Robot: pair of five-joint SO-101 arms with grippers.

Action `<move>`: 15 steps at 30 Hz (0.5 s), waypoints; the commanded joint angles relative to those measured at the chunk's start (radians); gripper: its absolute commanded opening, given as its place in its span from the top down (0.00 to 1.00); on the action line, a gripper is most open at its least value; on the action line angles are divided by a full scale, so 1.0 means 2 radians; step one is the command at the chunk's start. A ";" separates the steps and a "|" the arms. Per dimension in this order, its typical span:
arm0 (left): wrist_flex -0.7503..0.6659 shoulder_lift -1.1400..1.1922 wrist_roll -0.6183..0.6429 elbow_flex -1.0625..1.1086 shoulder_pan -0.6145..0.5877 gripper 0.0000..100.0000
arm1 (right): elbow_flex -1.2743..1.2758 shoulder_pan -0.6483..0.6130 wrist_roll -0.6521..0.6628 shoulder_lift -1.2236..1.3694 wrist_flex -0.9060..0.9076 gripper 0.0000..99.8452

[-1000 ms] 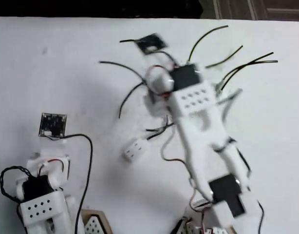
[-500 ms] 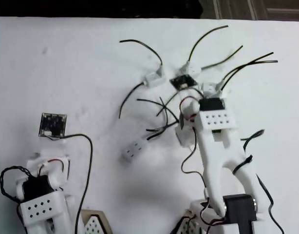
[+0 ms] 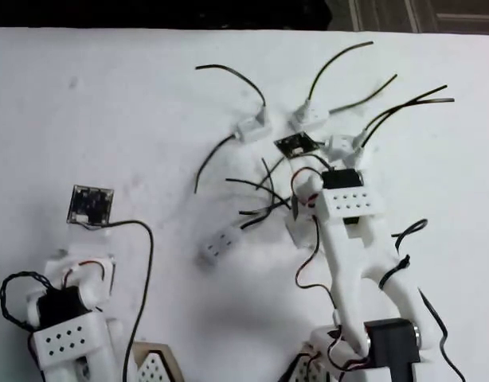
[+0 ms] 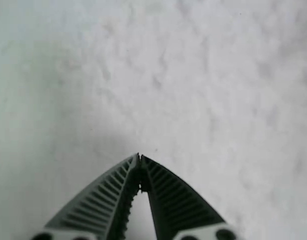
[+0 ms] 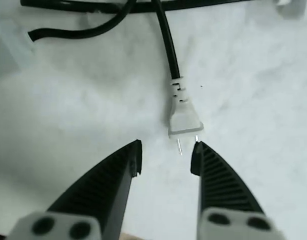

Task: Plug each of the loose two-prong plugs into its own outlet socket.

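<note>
Fingers (image 5: 121,170) of the right gripper (image 5: 166,152) are spread. A plug (image 5: 184,117) lies flat on the table (image 5: 68,100) just off their tips, prongs facing the gap. A socket block (image 3: 221,243) lies near, at eight o'clock from that gripper. The left gripper (image 4: 139,164), at the table's seven o'clock, has its fingers pressed together.

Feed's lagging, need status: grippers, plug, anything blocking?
Left gripper shut, over table. Right gripper open, plug just ahead, prongs toward it, not held. Loose cords beyond plug.
</note>
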 commanded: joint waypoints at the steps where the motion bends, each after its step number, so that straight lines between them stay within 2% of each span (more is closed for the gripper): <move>1: -0.004 -0.006 -0.005 -0.002 -0.002 0.97 | -0.016 0.003 0.006 0.014 -0.024 0.84; 4: -0.004 -0.006 -0.005 -0.002 -0.002 0.97 | -0.016 0.016 0.013 0.055 -0.057 0.84; 7: -0.004 -0.006 -0.005 -0.002 -0.002 0.97 | -0.018 0.036 0.054 0.088 -0.072 0.84; 15: -0.004 -0.006 -0.005 -0.002 -0.002 0.97 | -0.067 0.075 0.068 0.107 -0.048 0.84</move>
